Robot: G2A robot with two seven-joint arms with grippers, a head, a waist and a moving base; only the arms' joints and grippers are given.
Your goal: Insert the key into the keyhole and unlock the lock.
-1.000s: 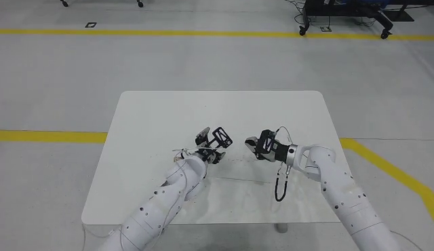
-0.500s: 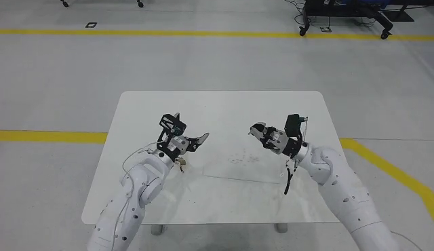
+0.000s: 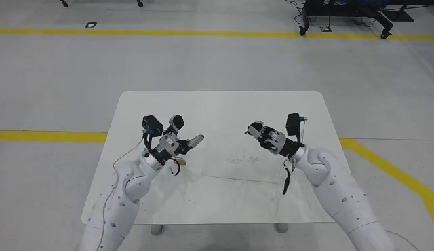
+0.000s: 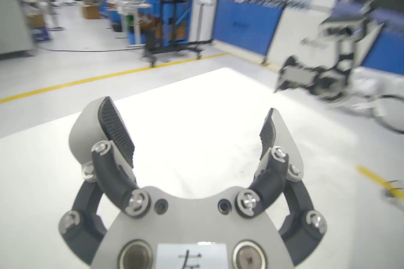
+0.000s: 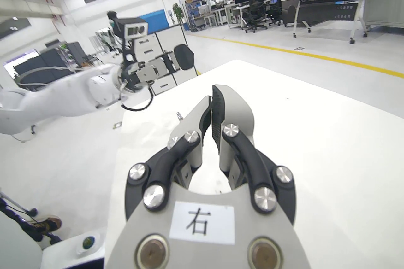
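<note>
A white table stands on a grey workshop floor crossed by yellow lines. Toward the left of the table my left claw hangs above the tabletop, fingers spread wide with nothing between them. Toward the right my right claw has its pads pressed together (a tiny metal loop pokes out beside them; whether it is the key I cannot tell).

A small silvery loop, possibly the key's, peeks out just beside the closed fingertips of the right gripper, over the white tabletop; it is too small to tell more.
</note>
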